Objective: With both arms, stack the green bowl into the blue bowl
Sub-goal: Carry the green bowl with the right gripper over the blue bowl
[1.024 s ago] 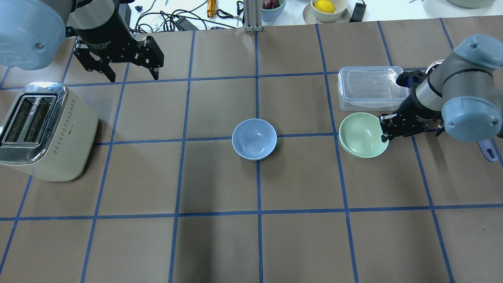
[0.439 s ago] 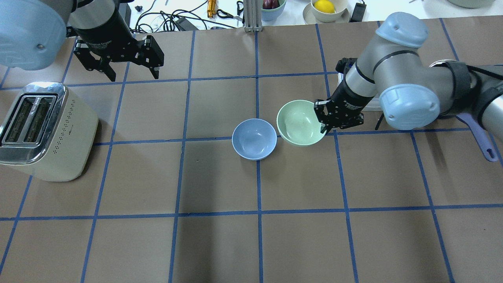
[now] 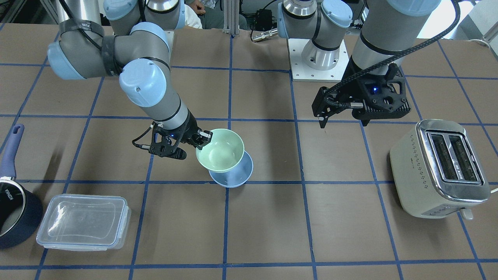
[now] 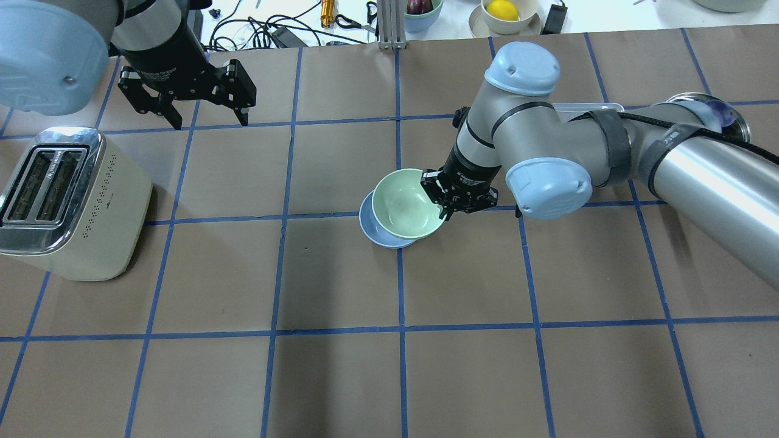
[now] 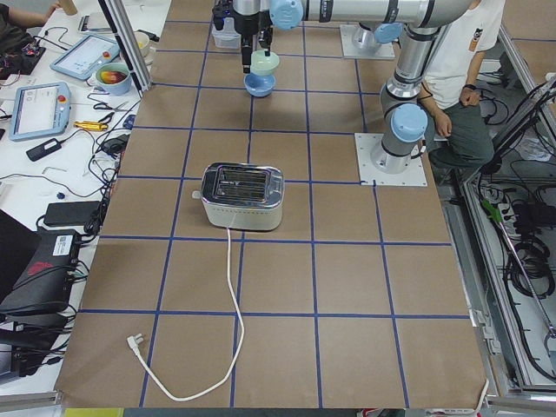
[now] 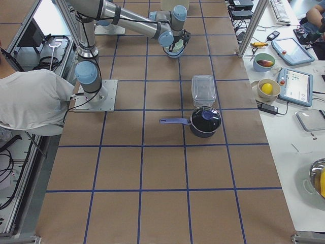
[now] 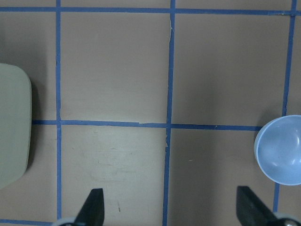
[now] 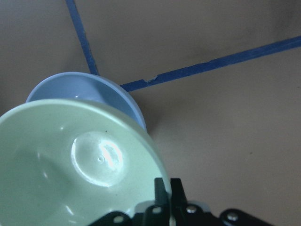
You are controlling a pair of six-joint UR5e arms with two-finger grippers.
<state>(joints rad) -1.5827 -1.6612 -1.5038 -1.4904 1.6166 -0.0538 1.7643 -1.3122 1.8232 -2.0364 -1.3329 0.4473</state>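
The green bowl (image 4: 405, 204) hangs tilted just above the blue bowl (image 4: 371, 228), overlapping most of it, offset a little to its far right. My right gripper (image 4: 443, 204) is shut on the green bowl's right rim. In the front view the green bowl (image 3: 220, 151) hangs over the blue bowl (image 3: 233, 179), with the right gripper (image 3: 202, 140) at its rim. The right wrist view shows the green bowl (image 8: 70, 160) in the jaws above the blue bowl (image 8: 94, 87). My left gripper (image 4: 210, 121) is open and empty, hovering at the far left, away from both bowls. The left wrist view shows the blue bowl (image 7: 282, 150) and part of the toaster.
A cream toaster (image 4: 67, 204) stands at the table's left. A clear lidded container (image 3: 83, 221) and a dark navy saucepan (image 3: 15, 210) sit on the right side, behind my right arm. Clutter lies beyond the table's far edge.
My right arm has carried the green bowl leftward from beside the clear container to above the blue bowl. The left gripper has hardly moved.
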